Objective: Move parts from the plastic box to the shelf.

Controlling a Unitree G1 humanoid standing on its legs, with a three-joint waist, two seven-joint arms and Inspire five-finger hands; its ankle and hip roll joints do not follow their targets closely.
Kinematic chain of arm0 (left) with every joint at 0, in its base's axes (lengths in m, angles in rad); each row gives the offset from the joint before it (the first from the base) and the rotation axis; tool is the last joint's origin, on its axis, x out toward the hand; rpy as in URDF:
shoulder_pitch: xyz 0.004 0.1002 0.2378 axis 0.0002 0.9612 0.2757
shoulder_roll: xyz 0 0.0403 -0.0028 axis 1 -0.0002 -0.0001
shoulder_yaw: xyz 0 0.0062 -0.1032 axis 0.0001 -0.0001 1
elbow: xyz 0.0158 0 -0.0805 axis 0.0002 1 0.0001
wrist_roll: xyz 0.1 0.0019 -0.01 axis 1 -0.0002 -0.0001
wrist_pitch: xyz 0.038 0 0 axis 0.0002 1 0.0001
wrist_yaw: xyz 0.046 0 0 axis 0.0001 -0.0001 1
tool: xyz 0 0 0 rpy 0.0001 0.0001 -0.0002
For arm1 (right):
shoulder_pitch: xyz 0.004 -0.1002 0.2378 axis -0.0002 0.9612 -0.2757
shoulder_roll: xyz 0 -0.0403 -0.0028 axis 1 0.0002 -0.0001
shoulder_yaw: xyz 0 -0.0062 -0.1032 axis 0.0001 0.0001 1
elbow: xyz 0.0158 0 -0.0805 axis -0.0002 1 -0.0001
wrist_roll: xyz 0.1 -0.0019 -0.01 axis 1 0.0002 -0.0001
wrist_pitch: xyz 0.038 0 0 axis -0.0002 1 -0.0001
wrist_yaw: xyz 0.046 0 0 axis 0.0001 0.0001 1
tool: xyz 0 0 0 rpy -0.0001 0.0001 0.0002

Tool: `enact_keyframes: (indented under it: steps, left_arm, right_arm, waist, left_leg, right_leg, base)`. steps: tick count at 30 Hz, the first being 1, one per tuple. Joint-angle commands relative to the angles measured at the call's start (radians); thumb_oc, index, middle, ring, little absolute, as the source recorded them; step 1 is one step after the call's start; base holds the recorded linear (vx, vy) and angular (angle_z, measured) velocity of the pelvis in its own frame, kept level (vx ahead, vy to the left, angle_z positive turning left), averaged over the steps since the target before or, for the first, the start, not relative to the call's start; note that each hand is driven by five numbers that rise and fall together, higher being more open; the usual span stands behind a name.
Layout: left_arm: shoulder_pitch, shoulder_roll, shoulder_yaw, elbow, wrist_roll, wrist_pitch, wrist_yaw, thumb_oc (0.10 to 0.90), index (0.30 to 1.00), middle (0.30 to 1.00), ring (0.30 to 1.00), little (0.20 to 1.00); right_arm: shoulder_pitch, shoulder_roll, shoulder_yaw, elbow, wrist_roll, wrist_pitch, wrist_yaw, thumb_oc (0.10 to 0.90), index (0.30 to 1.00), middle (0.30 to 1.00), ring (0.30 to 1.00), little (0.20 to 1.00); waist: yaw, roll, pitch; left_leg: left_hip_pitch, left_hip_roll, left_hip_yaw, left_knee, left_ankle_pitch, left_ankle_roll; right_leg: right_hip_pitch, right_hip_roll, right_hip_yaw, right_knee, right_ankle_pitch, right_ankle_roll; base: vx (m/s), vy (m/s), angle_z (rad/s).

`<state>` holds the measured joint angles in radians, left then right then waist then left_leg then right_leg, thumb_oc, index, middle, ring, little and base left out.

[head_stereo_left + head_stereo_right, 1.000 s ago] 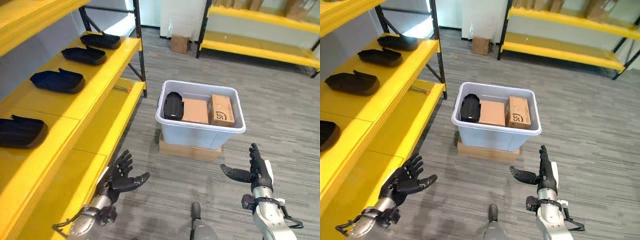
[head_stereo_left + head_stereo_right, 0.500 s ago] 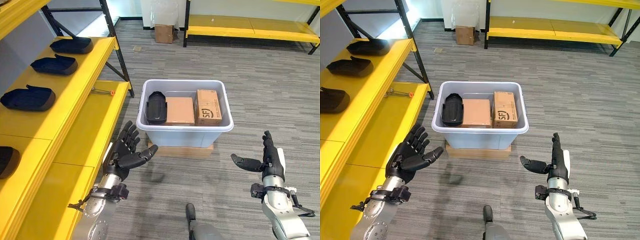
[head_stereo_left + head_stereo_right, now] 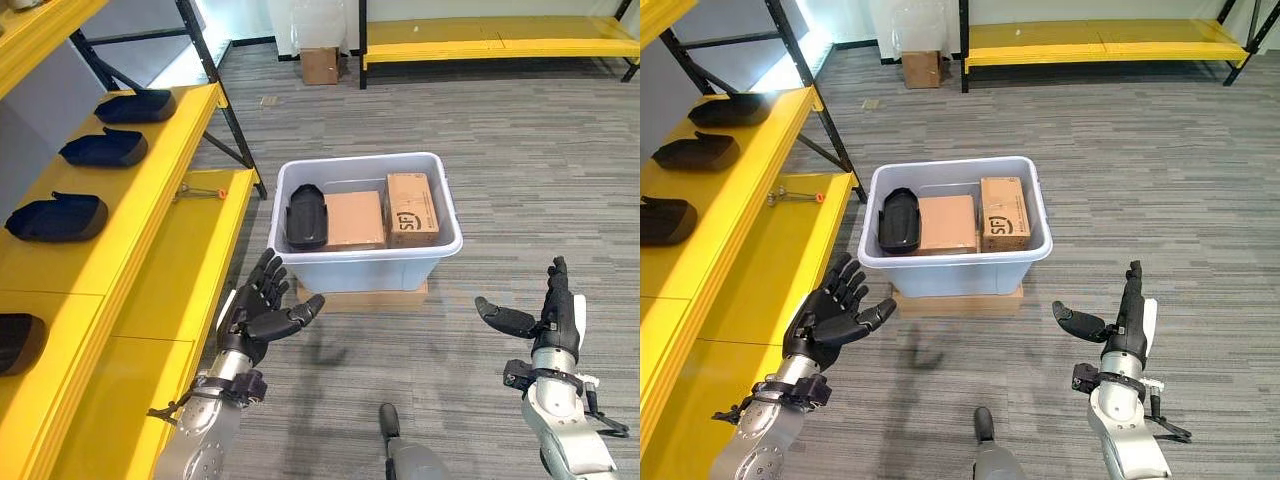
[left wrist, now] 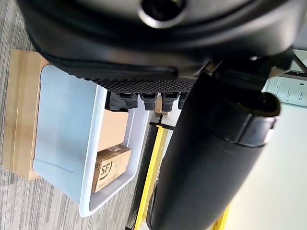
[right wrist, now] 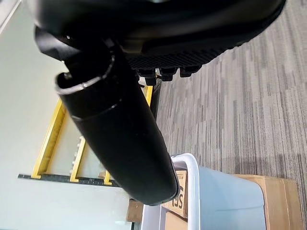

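Observation:
A pale plastic box (image 3: 372,265) stands on a flat cardboard base on the floor. Inside it lie a black part (image 3: 306,214) at the left and two cardboard cartons (image 3: 355,219) beside it. Several black parts (image 3: 56,216) rest on the yellow shelf (image 3: 150,190) along the left. My left hand (image 3: 258,312) hovers open just short of the box's near left corner, holding nothing. Open too, my right hand (image 3: 545,316) floats to the near right of the box, apart from it. The left wrist view shows the box (image 4: 67,148) past the fingers.
A lower yellow shelf board (image 3: 190,290) juts out beside my left hand, with a small orange-tipped tool (image 3: 200,192) on it. A cardboard box (image 3: 320,65) and another yellow rack (image 3: 490,40) stand at the far side. Grey floor surrounds the plastic box.
The camera has swung right and closer to the box. My left hand has risen and come nearer the box's corner. The right hand holds the same open pose.

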<state>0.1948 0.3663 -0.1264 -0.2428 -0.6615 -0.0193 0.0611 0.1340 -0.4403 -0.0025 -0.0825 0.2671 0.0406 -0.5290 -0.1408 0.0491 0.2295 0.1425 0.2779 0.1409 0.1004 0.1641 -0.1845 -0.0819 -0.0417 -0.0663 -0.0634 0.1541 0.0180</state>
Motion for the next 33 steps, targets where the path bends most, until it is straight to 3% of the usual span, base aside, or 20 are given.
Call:
enact_keyframes:
  steps: [1,3,4,7,9,10,12,13,15,18,23,33]
  left_arm:
    - [-0.073,0.011,0.026,-0.056,-0.016,-0.091,-0.002,0.9,1.0,1.0,1.0,1.0]
    - [-0.087,0.006,0.022,-0.052,-0.008,-0.087,-0.011,0.9,1.0,1.0,1.0,1.0]
    - [-0.083,0.001,0.02,-0.053,0.0,-0.077,-0.008,0.9,1.0,1.0,1.0,1.0]
    - [-0.069,0.005,0.04,-0.062,-0.015,-0.042,-0.008,0.9,1.0,1.0,1.0,1.0]
    - [-0.068,0.005,0.046,-0.066,-0.033,-0.025,-0.01,0.9,1.0,1.0,1.0,1.0]
    - [-0.062,0.006,0.053,-0.073,-0.038,-0.016,-0.011,0.9,1.0,1.0,1.0,1.0]
    - [-0.028,0.006,0.058,-0.068,-0.044,-0.036,-0.018,0.9,1.0,1.0,1.0,1.0]
    - [-0.012,0.006,0.059,-0.064,-0.044,-0.049,-0.01,0.9,1.0,1.0,1.0,1.0]
    - [0.007,0.003,0.066,-0.058,-0.048,-0.067,-0.008,0.9,1.0,1.0,1.0,1.0]
    - [0.016,-0.004,0.073,-0.046,-0.048,-0.077,-0.033,0.9,1.0,1.0,1.0,1.0]
    - [0.005,0.013,0.087,-0.056,-0.051,-0.066,-0.081,0.9,1.0,1.0,1.0,1.0]
    - [-0.024,0.03,0.099,-0.056,-0.017,-0.065,-0.099,0.9,1.0,1.0,1.0,1.0]
  right_arm:
    - [-0.05,-0.026,-0.021,-0.142,-0.009,-0.132,-0.004,0.9,1.0,1.0,1.0,1.0]
    - [-0.046,-0.021,-0.012,-0.152,-0.011,-0.129,0.004,0.9,1.0,1.0,1.0,1.0]
    - [-0.04,-0.017,-0.007,-0.149,-0.029,-0.131,0.009,0.9,1.0,1.0,1.0,1.0]
    - [-0.05,-0.015,0.001,-0.135,-0.082,-0.138,-0.016,0.9,1.0,1.0,1.0,1.0]
    - [-0.055,-0.016,0.003,-0.133,-0.071,-0.136,-0.022,0.9,1.0,1.0,1.0,1.0]
    - [-0.052,-0.018,0.0,-0.136,-0.068,-0.138,-0.027,0.9,1.0,1.0,1.0,1.0]
    - [-0.036,-0.023,0.002,-0.13,-0.057,-0.156,-0.017,0.9,1.0,1.0,1.0,1.0]
    - [-0.029,-0.026,0.006,-0.13,-0.056,-0.163,-0.002,0.9,1.0,1.0,1.0,1.0]
    - [-0.02,-0.032,0.01,-0.138,-0.049,-0.163,0.028,0.9,1.0,1.0,1.0,1.0]
    - [0.007,-0.048,0.002,-0.144,-0.022,-0.174,0.043,0.9,1.0,1.0,1.0,1.0]
    - [0.004,-0.028,0.011,-0.137,-0.032,-0.161,0.031,0.9,1.0,1.0,1.0,1.0]
    - [-0.017,0.014,0.004,-0.123,-0.051,-0.133,0.017,0.9,1.0,1.0,1.0,1.0]
  waist:
    - [-0.034,-0.056,-0.085]
    - [-0.039,-0.065,-0.084]
    - [-0.029,-0.067,-0.079]
    - [0.014,-0.08,-0.057]
    - [0.028,-0.083,-0.045]
    - [0.047,-0.079,-0.032]
    - [0.078,-0.08,-0.013]
    - [0.088,-0.081,-0.009]
    - [0.098,-0.082,-0.008]
    - [0.088,-0.076,-0.008]
    - [0.092,-0.074,-0.042]
    - [0.085,-0.084,-0.087]
  left_leg:
    - [-0.038,-0.006,0.08,0.054,0.057,0.051]
    - [-0.05,-0.031,0.08,0.125,0.018,0.065]
    - [-0.076,-0.088,0.044,0.15,-0.037,0.095]
    - [-0.187,-0.211,0.021,0.103,-0.122,0.158]
    - [-0.221,-0.222,0.038,0.069,-0.113,0.156]
    - [-0.28,-0.221,0.058,-0.018,-0.07,0.142]
    - [-0.344,-0.206,0.019,-0.102,0.007,0.118]
    - [-0.36,-0.205,-0.014,-0.12,0.016,0.115]
    - [-0.347,-0.208,-0.04,-0.147,0.013,0.119]
    - [-0.298,-0.194,-0.005,-0.169,0.002,0.121]
    - [-0.184,-0.244,-0.001,-0.188,-0.064,0.151]
    - [-0.111,-0.278,-0.001,-0.188,-0.139,0.212]
  right_leg:
    - [0.073,-0.007,-0.008,0.038,-0.111,-0.007]
    - [0.072,-0.001,-0.002,0.051,-0.117,-0.016]
    - [0.077,0.008,0.021,0.058,-0.121,-0.012]
    - [0.106,0.025,0.066,0.047,-0.124,0.0]
    - [0.127,0.027,0.065,0.037,-0.128,0.004]
    - [0.159,0.035,0.059,0.022,-0.136,0.01]
    - [0.206,0.044,0.073,0.005,-0.141,0.011]
    - [0.215,0.044,0.085,0.005,-0.144,0.013]
    - [0.218,0.041,0.091,0.009,-0.153,0.015]
    - [0.206,0.037,0.059,0.021,-0.162,0.012]
    - [0.202,0.017,-0.002,0.025,-0.156,0.029]
    - [0.158,-0.006,-0.015,0.154,-0.181,0.064]
  base:
    - [0.06,-0.18,0.18]
    - [0.1,-0.193,0.3]
    - [0.12,-0.142,0.41]
    - [0.11,-0.081,-0.02]
    - [0.07,-0.002,-0.03]
    - [0.14,0.036,0.04]
    - [0.24,0.066,0.01]
    - [0.24,0.097,-0.35]
    - [0.18,0.104,-0.71]
    - [0.18,0.168,-0.94]
    - [0.22,0.228,0.16]
    - [0.11,0.167,0.05]
